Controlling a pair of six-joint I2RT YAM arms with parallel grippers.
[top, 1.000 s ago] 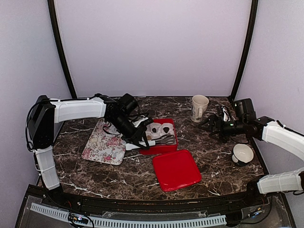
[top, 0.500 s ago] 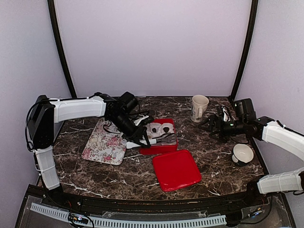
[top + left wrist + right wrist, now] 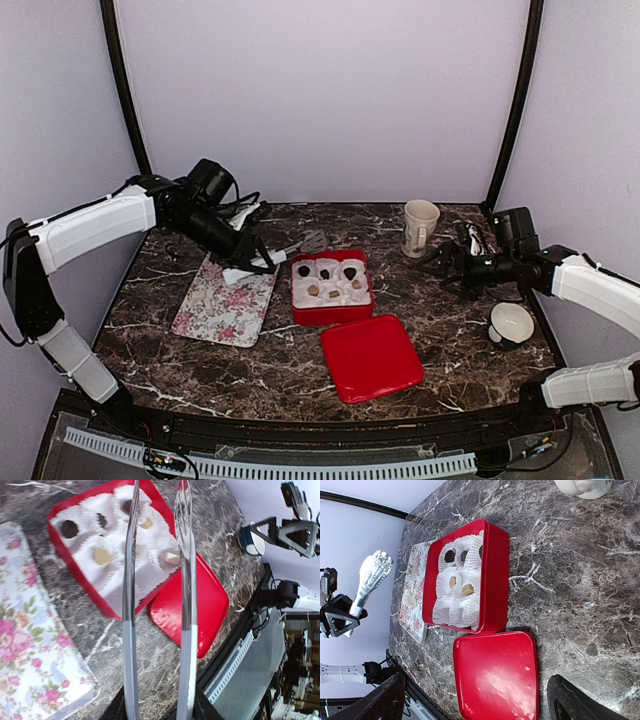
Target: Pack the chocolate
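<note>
My left pincer (image 3: 243, 258) is clenched on metal tongs (image 3: 303, 243) aloft beside the red box (image 3: 331, 314) of chocolate (image 3: 303, 270); my right pincer (image 3: 441, 262) gapes wide near the mug (image 3: 420, 226).

walls (image 3: 320, 100): pale lilac | table (image 3: 260, 370): dark marble | corner poles (image 3: 127, 100): black

I count six chocolates in all: three dark brown round chocolates (image 3: 69, 528) and three lighter tan chocolates (image 3: 102, 556). I make out what look like nine white fluted paper cups (image 3: 470, 611), though their frills crowd together and I may be off. There is one each of the rest: red square box (image 3: 330, 314), flat red lid (image 3: 371, 357), floral rectangular tray (image 3: 222, 305), cream ceramic mug (image 3: 420, 227), small white bowl (image 3: 511, 323), silver metal tongs (image 3: 310, 242).
</note>
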